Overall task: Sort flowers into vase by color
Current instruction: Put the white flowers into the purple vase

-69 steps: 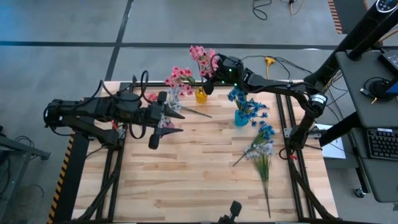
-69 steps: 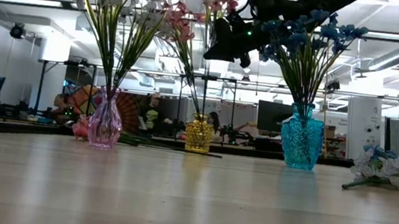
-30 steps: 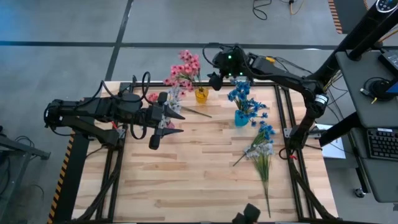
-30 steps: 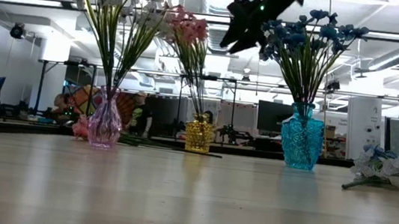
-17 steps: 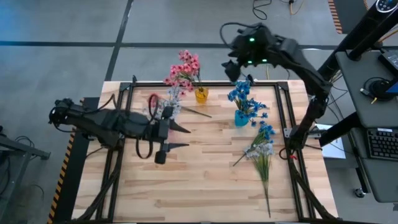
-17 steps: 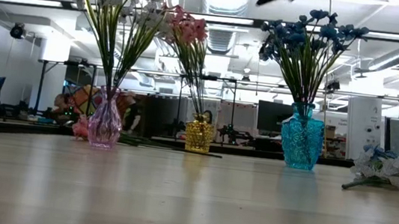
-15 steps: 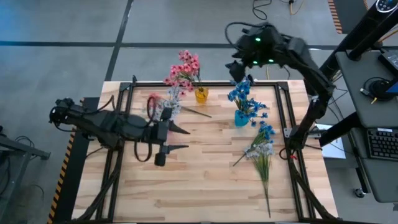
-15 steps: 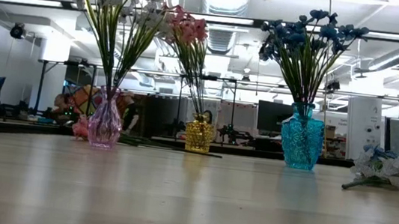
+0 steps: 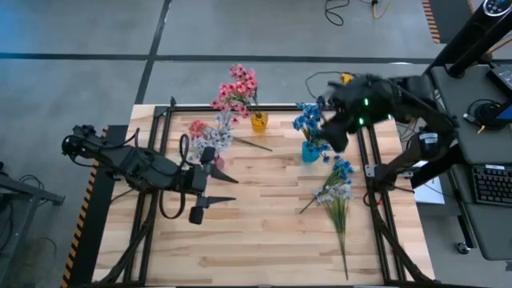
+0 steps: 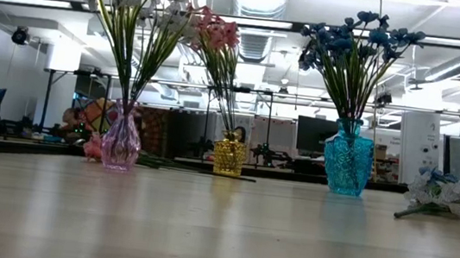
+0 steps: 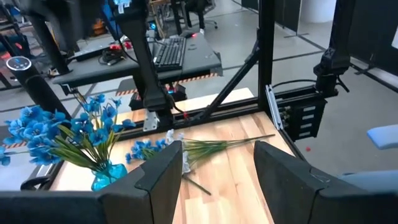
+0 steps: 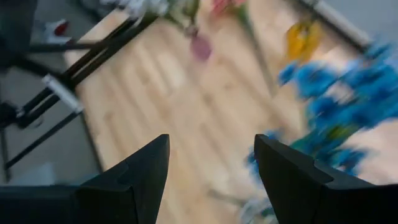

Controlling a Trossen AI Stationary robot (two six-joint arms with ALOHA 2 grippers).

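Pink flowers (image 9: 238, 86) stand in a yellow vase (image 10: 229, 156). Blue flowers (image 10: 353, 52) stand in a blue vase (image 10: 347, 165), and pale white flowers (image 10: 135, 10) in a pink vase (image 10: 121, 144). Loose blue and white sprigs (image 9: 337, 190) lie flat on the table at the right. My right gripper (image 9: 330, 138) hovers open, high over the blue vase (image 9: 310, 151), and holds nothing. My left gripper (image 9: 227, 190) hangs open over the table's left middle, fingers pointing right. Neither gripper shows in the low view.
A black metal frame (image 9: 364, 160) runs along the table's edges. A single green stem (image 9: 254, 145) lies by the yellow vase. The wooden top toward the near edge (image 9: 256, 240) is bare. A desk with a keyboard (image 9: 490, 184) stands off the table's right.
My right gripper has risen from above the yellow vase, swung toward the table's right edge and come nearer, ending over the blue vase. My left gripper has moved a little toward the near edge. The pink flowers stay upright in the yellow vase.
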